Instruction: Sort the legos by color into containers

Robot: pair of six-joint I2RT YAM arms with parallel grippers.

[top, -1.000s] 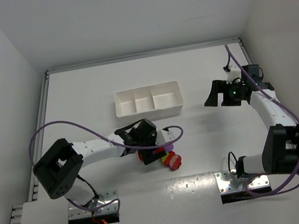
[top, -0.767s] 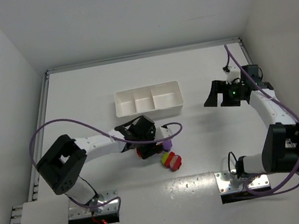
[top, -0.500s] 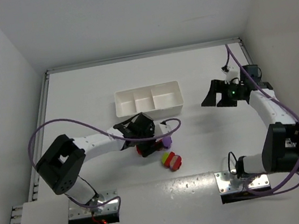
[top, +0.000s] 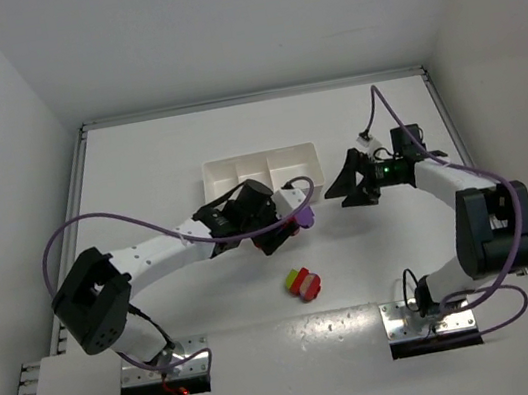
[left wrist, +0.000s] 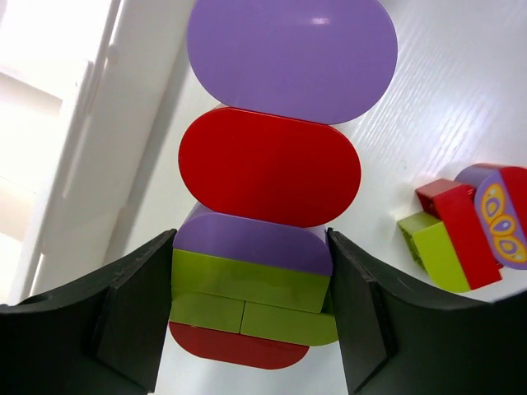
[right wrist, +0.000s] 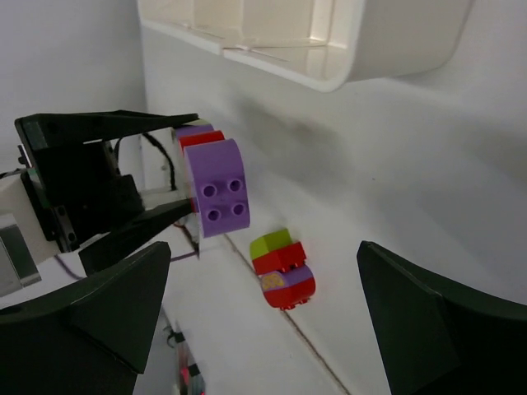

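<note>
My left gripper is shut on a striped lego clump of purple, red and yellow-green bricks. It holds the clump above the table, just in front of the white three-compartment tray. In the left wrist view the clump sits between both fingers. A second small clump of green, red and purple lies on the table nearer the bases; it also shows in both wrist views. My right gripper is open and empty, right of the tray, facing the held clump.
The tray's near wall fills the top of the right wrist view, and its compartments show no bricks. White walls enclose the table on the left, back and right. Purple cables loop from both arms.
My left gripper lifted the striped clump off the table and carried it up and right toward the tray. My right gripper swung left toward the tray. The small clump stayed put.
</note>
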